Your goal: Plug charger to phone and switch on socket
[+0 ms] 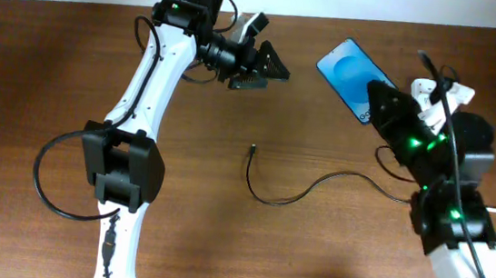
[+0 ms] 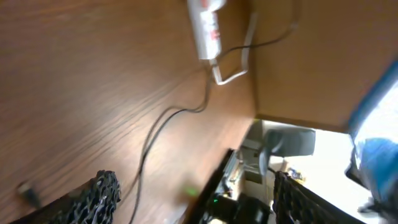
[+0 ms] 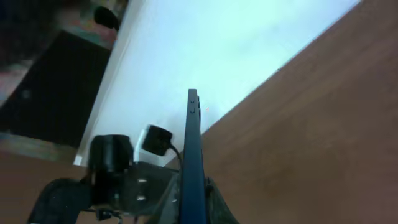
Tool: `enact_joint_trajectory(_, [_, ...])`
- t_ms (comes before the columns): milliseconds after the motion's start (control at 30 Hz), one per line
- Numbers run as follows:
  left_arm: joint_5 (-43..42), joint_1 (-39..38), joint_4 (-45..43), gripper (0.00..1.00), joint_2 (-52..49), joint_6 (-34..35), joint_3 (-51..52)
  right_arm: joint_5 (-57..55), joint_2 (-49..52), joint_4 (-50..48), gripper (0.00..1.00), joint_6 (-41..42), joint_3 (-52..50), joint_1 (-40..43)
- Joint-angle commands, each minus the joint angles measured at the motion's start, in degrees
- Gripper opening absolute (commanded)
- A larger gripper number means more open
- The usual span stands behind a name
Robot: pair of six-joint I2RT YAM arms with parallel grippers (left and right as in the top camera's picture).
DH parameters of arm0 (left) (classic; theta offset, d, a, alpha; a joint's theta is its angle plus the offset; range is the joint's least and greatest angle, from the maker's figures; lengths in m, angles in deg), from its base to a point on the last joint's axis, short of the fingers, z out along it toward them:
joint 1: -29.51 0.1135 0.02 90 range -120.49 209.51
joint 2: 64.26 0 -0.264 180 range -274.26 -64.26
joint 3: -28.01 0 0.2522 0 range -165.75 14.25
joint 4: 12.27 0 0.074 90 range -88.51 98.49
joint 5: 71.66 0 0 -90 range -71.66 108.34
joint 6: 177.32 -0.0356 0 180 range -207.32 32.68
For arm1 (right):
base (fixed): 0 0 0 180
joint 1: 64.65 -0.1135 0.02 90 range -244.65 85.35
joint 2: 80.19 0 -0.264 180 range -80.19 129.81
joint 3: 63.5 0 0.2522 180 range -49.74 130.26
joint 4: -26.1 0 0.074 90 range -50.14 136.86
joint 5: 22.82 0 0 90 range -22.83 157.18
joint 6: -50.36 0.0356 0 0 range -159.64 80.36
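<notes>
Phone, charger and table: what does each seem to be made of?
The phone looks like glossy glass in front, given its smooth bright blue screen; its thin dark edge could be metal or plastic. The charger looks like matte black rubbery plastic: it lies in loose curves. The table shows brown wood grain, perhaps veneer or laminate.

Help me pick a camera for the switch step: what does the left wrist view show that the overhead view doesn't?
Only the left wrist view shows the socket's red switch marks. Only the overhead view shows the right gripper shut on the phone, blue screen toward the camera, and both arms whole. Both show the charger lying loose on the table and the open left gripper. The wrist view has only a blurred blue patch at its right edge, probably the phone.
</notes>
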Motion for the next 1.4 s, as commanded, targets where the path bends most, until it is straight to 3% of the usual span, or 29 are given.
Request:
enact_joint_trajectory(0, [-12.1,1.9,-2.8,0.82,0.6,-2.0,-0.6,3.3,4.5,-22.3,0.04,13.7,-9.9,0.4])
enact_joint_trajectory(67, [-16.1,3.2,-4.7,0.82,0.6,-2.0,-0.6,1.1,9.9,-38.2,0.04,20.6,-14.1,0.4])
enact_joint_trajectory(167, [-16.9,3.7,-5.1,0.82,0.6,-1.2,-0.6,-0.7,19.0,-46.2,0.04,34.4,-14.1,-1.2])
enact_joint_trajectory(267, [-16.0,3.7,-13.0,0.77,0.6,9.2,-0.6,-9.2,27.5,-56.3,0.04,44.6,-13.6,-7.9])
enact_joint_trajectory(333, [-11.2,3.5,-17.8,0.76,0.6,15.9,-0.6,-10.9,28.5,-56.3,0.04,44.7,-11.4,-10.3])
enact_joint_trajectory(533, [-2.1,1.0,-18.9,0.74,0.6,20.9,-0.6,-11.0,28.5,-55.7,0.04,45.6,-7.3,-11.0])
enact_joint_trajectory(667, [-2.0,-0.4,-27.6,0.73,0.6,31.5,-0.6,-12.2,28.5,-53.0,0.04,47.7,-7.1,-13.6])
enact_joint_trajectory(933, [2.0,-3.4,-33.4,0.67,0.6,44.3,-0.6,-13.7,28.5,-51.0,0.04,51.8,-6.9,-14.7])
enact_joint_trajectory(1167, [3.3,-3.5,-33.3,0.49,0.6,45.7,-0.6,-14.7,28.5,-44.7,0.04,54.8,-2.1,-15.8])
enact_joint_trajectory(1367, [3.3,-3.5,-33.3,0.41,0.6,45.7,-0.6,-16.7,28.5,-42.2,0.04,55.0,-2.0,-15.9])
